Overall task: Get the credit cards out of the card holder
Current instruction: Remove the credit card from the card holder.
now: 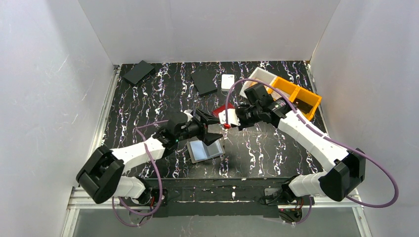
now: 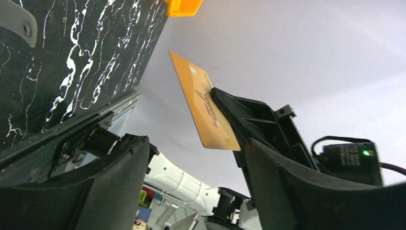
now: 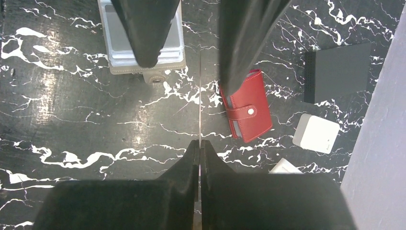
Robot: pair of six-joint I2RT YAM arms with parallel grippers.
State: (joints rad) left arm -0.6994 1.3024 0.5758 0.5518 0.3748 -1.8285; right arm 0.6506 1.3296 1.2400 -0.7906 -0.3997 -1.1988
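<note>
Both cards are out and none is left. The thin orange plastic card (image 2: 203,103) is up in the air over the middle of the black marbled surface (image 1: 148,98). The right pincer (image 3: 199,143) is squeezed tight on its edge. The left pincer (image 1: 210,127) has its fingers apart, one on each side of that card.

The small grey folding card holder (image 3: 117,67) lies open by the near edge. The light blue inside it is just the empty plastic sleeves, so no card has to come out next.

I count two cards, one grey holder, one dark red case (image 3: 246,105), one small white box (image 3: 316,133), a flat black square (image 1: 204,80) by the far edge, and a second black square (image 1: 138,71) near the far left corner.
</note>
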